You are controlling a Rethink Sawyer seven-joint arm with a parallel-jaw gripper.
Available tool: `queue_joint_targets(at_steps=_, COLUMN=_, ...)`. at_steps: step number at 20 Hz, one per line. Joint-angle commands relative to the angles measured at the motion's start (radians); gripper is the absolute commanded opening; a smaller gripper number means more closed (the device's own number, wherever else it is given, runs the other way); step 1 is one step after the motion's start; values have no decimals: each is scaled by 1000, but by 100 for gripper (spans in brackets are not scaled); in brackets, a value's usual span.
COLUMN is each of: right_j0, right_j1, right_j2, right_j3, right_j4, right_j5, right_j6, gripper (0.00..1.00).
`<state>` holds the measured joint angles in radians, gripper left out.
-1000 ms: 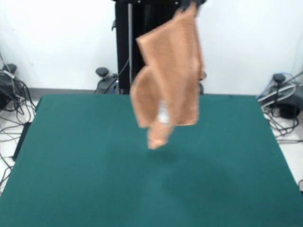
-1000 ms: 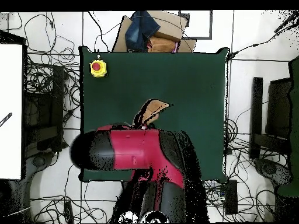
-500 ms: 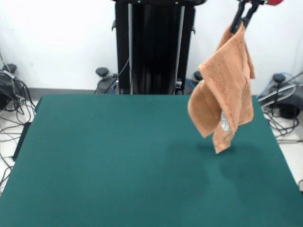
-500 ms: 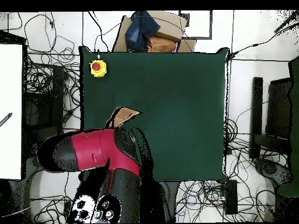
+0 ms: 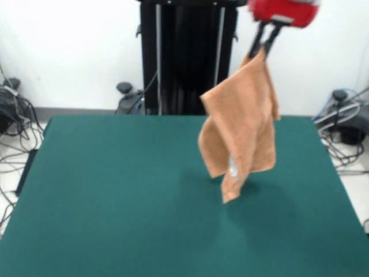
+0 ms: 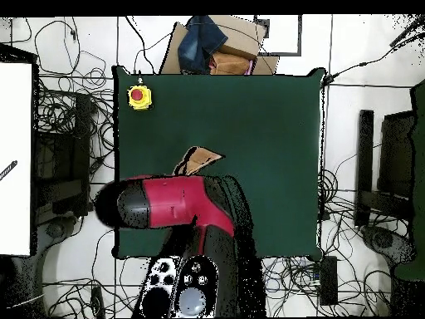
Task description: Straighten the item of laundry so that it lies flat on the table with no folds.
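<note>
End effector [image 5: 262, 49] pinches the towel [image 5: 242, 124] by one corner, dangling it above the bench [image 5: 115, 190] so folds drop out.

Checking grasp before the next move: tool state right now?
Tool: closed on one top corner of the peach-orange hand towel, which hangs folded above the green table, not lying on it.
</note>
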<state>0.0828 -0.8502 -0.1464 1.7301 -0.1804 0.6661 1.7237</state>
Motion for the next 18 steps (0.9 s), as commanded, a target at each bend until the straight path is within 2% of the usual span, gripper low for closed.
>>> queue_joint_targets(at_steps=1, right_j0=-90, right_j1=62, right_j2=36, right_j3=59, right_j4=1, right_j5=-89, right_j6=111, gripper=0)
queue_joint_targets(at_steps=8, right_j0=-141, right_j1=127, right_j2=68, right_j3=32, right_j4=-25, right_j5=-212, right_j6=106, gripper=0)
queue_joint_targets(at_steps=18, right_j0=-205, right_j1=123, right_j2=84, right_j3=33, right_j4=-41, right_j5=-210, right_j6=40, gripper=0)
